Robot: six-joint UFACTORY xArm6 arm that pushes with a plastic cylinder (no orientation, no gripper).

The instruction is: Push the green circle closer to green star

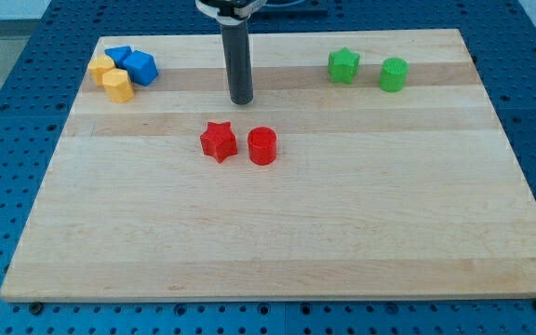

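My tip (241, 100) is standing well left of the green star-shaped block (344, 65); having no jaws, it is needing to circle right of the green round block (394, 73); then pushing gently leftward.

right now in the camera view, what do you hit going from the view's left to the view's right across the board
yellow blocks → blue blocks → red star → my tip → red circle → green star → green circle. The yellow and blue blocks form one cluster, so their order is loose.
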